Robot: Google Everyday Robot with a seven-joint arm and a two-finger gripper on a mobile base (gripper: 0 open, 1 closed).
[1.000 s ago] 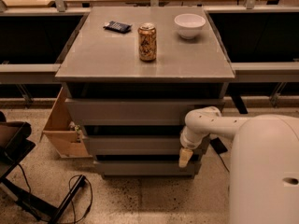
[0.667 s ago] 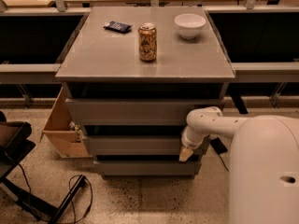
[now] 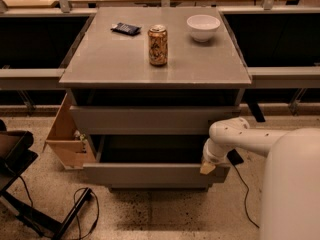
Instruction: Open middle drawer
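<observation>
The grey cabinet has stacked flat drawer fronts. The top drawer front is slightly out. The middle drawer is pulled out towards me, with its dark interior showing behind its front. The lowest drawer is hidden under it. My gripper is at the right end of the middle drawer's front, on its upper edge, with the white arm reaching in from the right.
On the cabinet top stand a drink can, a white bowl and a dark packet. A cardboard box sits at the cabinet's left. A black chair and floor cables lie at lower left. My white body fills the lower right.
The middle drawer has slid out towards me, and its front now looks wider and covers the lowest front. My gripper stays at its right end.
</observation>
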